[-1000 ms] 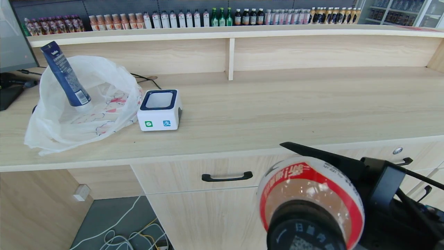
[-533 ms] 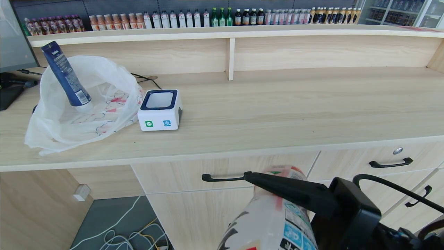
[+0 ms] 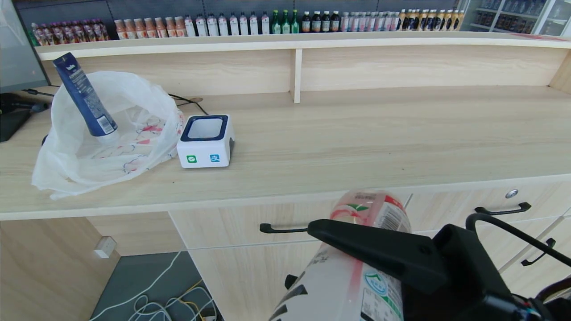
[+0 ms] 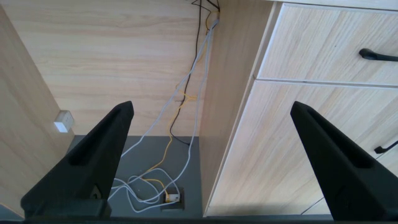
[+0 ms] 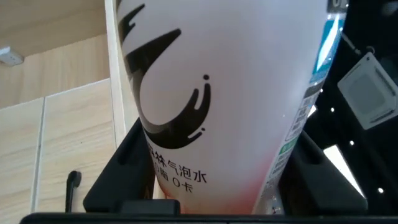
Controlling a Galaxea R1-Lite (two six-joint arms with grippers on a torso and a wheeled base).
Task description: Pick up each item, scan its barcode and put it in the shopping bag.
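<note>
— where is the bottle [image 3: 370,214] sitting right now?

— it's hanging in the air in front of the drawers [image 3: 290,218], just below the bench [image 3: 357,133] edge, tilted, with one end pointing up toward the bench. the right end effector [image 5: 211,180] is pinching it across the body, one finger on each side.

— and the other arm?

— the left end effector [image 4: 211,168] is hanging low by the cabinet, spread wide and carrying nothing.

— how are you expecting that bottle to behave?

— i'm guessing it's a filled plastic drink, so it's weighing a fair bit. the sleeve is looking glossy, and a round body like that is prone to twisting or sliding between flat fingers. the walls are probably giving a little under a squeeze, so a firm mid-body hold is looking right, not the ends.

— what about the barcode [image 3: 392,218]?

— it's showing on the side near the upper end, clear of the fingers. that's helping, since it's needing to face the scanner [image 3: 205,140] window, which is looking upward.

— then the bag [image 3: 107,133]?

— it's lying open beside the scanner with a tube [image 3: 84,96] leaning inside. thin plastic, so i'm thinking a heavy bottle is wanting a low, gentle release.
</note>
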